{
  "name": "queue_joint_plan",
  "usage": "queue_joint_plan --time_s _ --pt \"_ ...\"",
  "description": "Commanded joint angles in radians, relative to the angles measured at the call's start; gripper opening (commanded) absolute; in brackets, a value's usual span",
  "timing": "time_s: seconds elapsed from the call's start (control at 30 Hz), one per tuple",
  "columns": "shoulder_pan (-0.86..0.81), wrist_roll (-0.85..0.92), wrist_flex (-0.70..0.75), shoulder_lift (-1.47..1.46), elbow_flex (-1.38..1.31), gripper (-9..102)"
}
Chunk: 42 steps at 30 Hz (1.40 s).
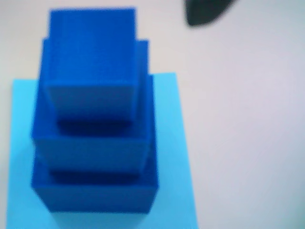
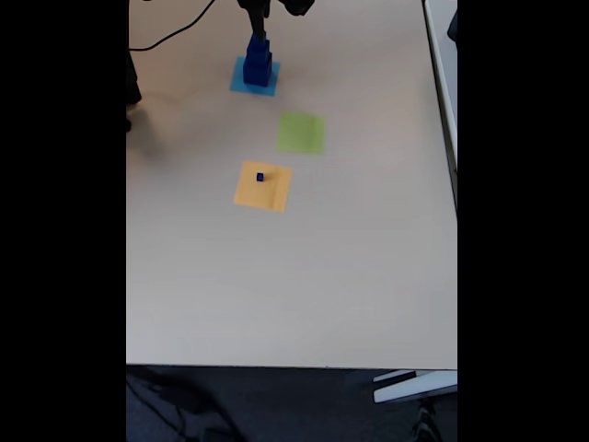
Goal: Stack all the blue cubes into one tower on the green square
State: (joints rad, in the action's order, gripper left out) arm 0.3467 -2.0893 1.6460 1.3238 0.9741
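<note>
Nearest in the fixed view, dark floor and a pale table edge are seen, then a broad beige tabletop point(image 2: 294, 276). On it an orange-yellow paper square point(image 2: 263, 186) carries a tiny dark-blue cube point(image 2: 260, 177). Beyond lies the bare light-green paper square point(image 2: 301, 133). Farthest, a stepped tower of dark-blue cubes point(image 2: 258, 60) stands on a light-blue paper square point(image 2: 255, 76), not on the green one. The gripper point(image 2: 258, 28) is seen above the tower; whether it is released or clenched cannot be told. It is judged that the tower could be toppled if it is nudged sideways.
</note>
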Motion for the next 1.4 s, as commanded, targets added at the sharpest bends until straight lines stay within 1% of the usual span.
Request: queue_joint_plan --time_s 0.0,0.37,0.57,1.03,1.23,1.37 --pt "0.005 0.037 0.006 -0.002 -0.055 24" --pt "0.012 0.067 0.026 -0.044 -0.078 24" --pt "0.012 0.072 0.086 -0.091 -0.144 24" --pt "0.012 0.092 0.094 -0.143 -0.173 23" --pt "0.014 0.091 0.095 -0.155 -0.175 20" --pt "0.017 0.092 0.092 -0.163 -0.176 20"
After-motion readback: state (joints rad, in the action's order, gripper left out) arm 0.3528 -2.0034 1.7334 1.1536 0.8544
